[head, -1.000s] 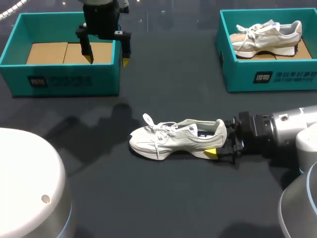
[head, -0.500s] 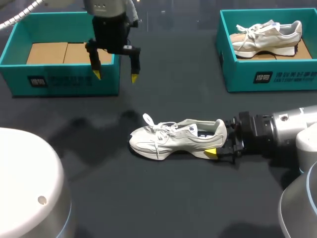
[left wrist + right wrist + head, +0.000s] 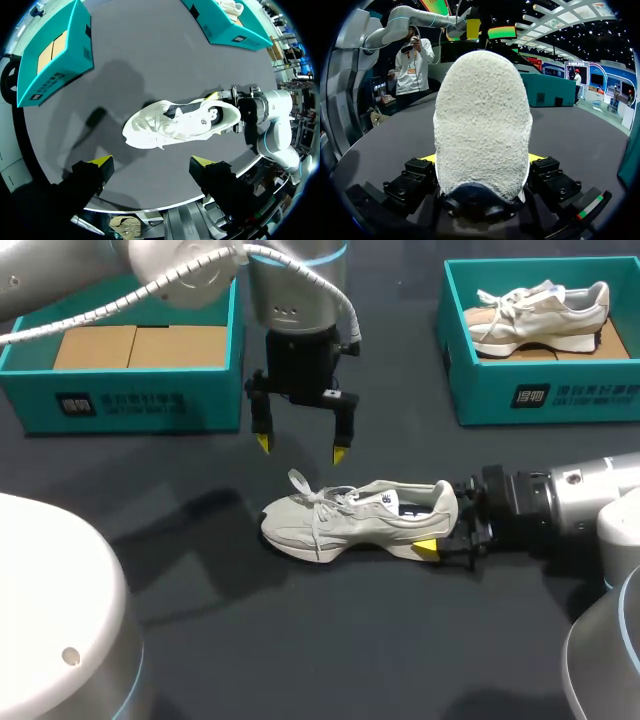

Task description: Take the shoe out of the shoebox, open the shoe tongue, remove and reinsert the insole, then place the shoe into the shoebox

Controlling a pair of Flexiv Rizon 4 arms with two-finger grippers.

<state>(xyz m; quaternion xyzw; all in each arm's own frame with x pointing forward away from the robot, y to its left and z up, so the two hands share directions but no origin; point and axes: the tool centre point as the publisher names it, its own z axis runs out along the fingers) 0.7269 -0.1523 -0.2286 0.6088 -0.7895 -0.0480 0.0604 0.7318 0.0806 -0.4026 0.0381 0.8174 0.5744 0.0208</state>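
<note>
bare table [image 3: 350, 640] around shoe [image 3: 340, 520] toe and sides, right gripper [image 3: 447, 524] clasping the heel, left gripper [image 3: 301, 448] above the laces

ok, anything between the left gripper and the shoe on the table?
Nothing visible. The left gripper hangs open over the shoe, and the left wrist view shows its laced front straight ahead with only air between. The right gripper is shut on the heel end, away from the laces.

Head cam: high behind the robot, looking down on the whole tabletop [image 3: 350, 640]. Left wrist cam: above the shoe [image 3: 175, 122], facing straight down, mid range. Right wrist cam: low at tabletop level, tight against the shoe's back. All share the shoe.
</note>
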